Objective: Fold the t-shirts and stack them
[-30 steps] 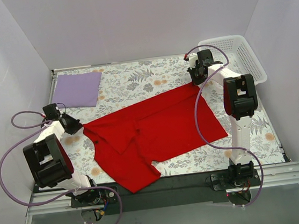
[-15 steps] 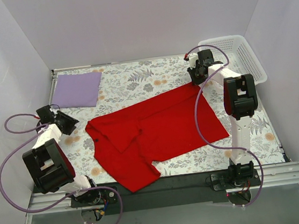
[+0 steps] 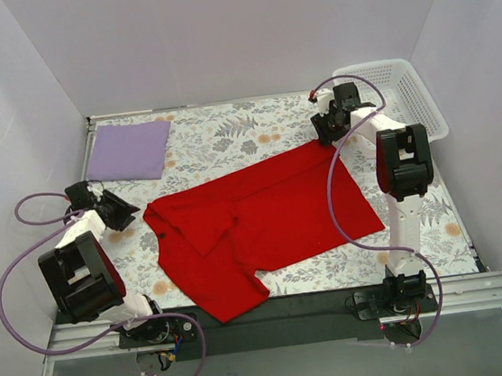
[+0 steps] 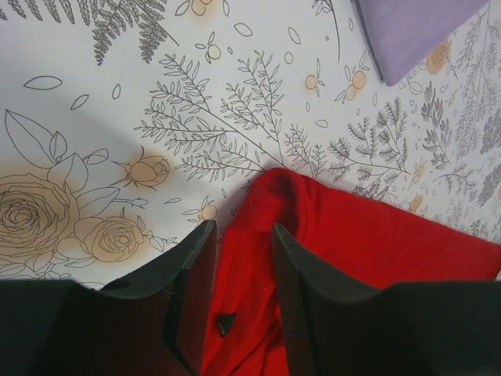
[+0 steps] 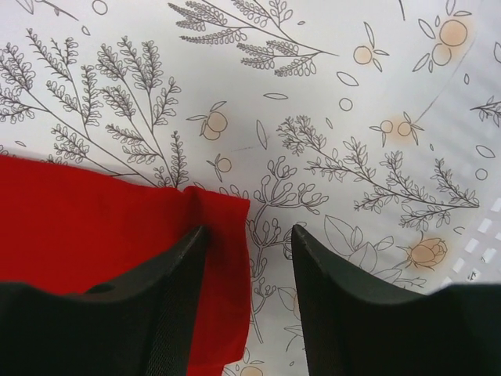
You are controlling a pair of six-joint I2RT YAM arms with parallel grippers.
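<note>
Top external view: the red t-shirt [image 3: 264, 218] lies spread slantwise across the middle of the table [image 3: 226, 127], with one sleeve partly folded over near its left end and its lower part reaching the near edge. The lavender t-shirt [image 3: 129, 151], already a flat rectangle, sits in the far left corner. My left claw [image 3: 116, 210] hovers at the red shirt's left end, my right claw [image 3: 324, 130] at its far right corner.

Left wrist view: my jaws stand partly apart over a small hump of red cloth, gripping nothing.

Right wrist view: my jaws are likewise apart (rather wider), and the shirt's corner lies loose between them on the table.

Handling, as I judge it: light, limp fabric that will drape and drag rather than slip. It is best pinched at corners, hems or shoulder seams, both claws lifting together.

Room: bare floral table runs along the far edge between the lavender shirt and the white basket [image 3: 403, 89] at the far right corner. Walls [image 3: 216, 38] close the left, far and right sides, so wide sweeps should stay inward.
</note>
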